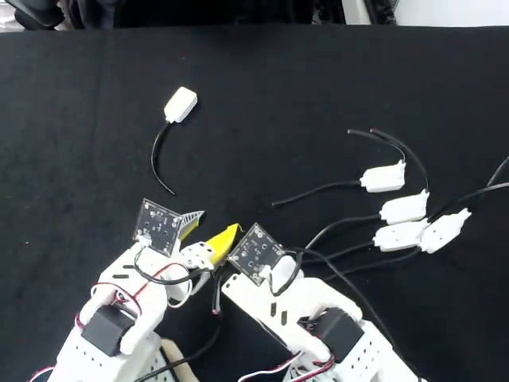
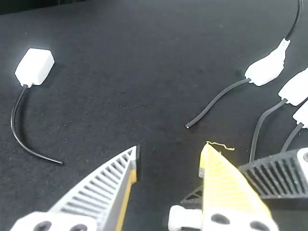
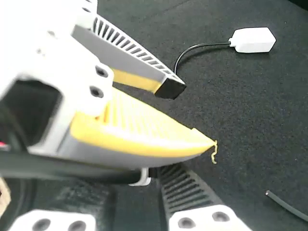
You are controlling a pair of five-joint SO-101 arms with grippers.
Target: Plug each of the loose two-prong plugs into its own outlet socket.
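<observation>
Both arms tucked low, side by side. Left end effector (image 1: 215,224) has its fingers (image 2: 106,187) spread apart, angled across v. close in front of right end effector (image 3: 166,182).

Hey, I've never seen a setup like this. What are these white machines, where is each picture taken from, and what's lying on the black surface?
These are two small robot arms side by side at a black table. The high view looks down from a fixed camera; the other two come from cameras on each arm's wrist. The left tool, one grey finger and one yellow, is open and holds nothing. The right arm sits close beside it. One loose white plug with a short black cord lies out ahead of the left arm. A cluster of white connector pieces on black cables lies to the right.
</observation>
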